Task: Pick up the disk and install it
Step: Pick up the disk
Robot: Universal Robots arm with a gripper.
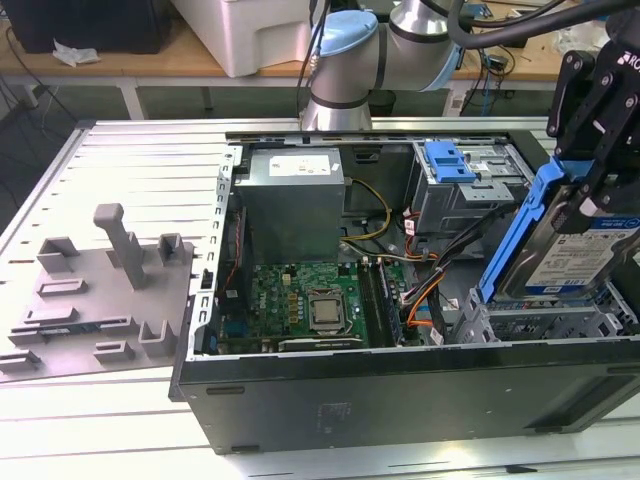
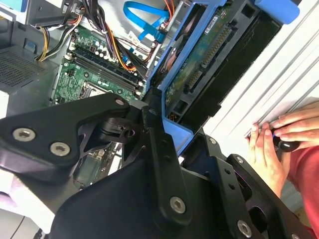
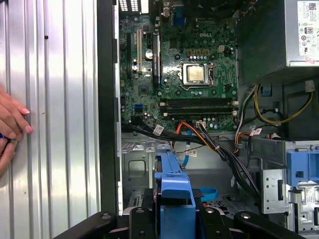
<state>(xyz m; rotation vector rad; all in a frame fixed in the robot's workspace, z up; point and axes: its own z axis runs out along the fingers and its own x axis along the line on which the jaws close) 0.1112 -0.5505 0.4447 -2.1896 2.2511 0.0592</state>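
Note:
The disk (image 1: 588, 256), a silver drive with a white-and-blue label in a blue carrier frame (image 1: 516, 232), hangs tilted on edge over the grey drive cage (image 1: 540, 322) at the exterior view's right end of the open computer case. My black gripper (image 1: 588, 196) is shut on its upper edge. In the second wrist view the disk's green circuit-board underside (image 2: 203, 65) and blue frame run away from the gripper (image 2: 168, 130) above the case wall. In the first wrist view the blue frame (image 3: 174, 198) sits between the fingers (image 3: 140, 223), over the empty bay floor (image 3: 142, 167).
The case holds a motherboard (image 1: 310, 300), a grey power supply (image 1: 295, 200), orange and black cables (image 1: 430, 292) beside the cage, and a blue bracket (image 1: 447, 160) on another bay. A grey fixture (image 1: 100, 290) lies on the slatted table. A person's hand (image 2: 279, 134) (image 3: 11, 124) rests beside the case.

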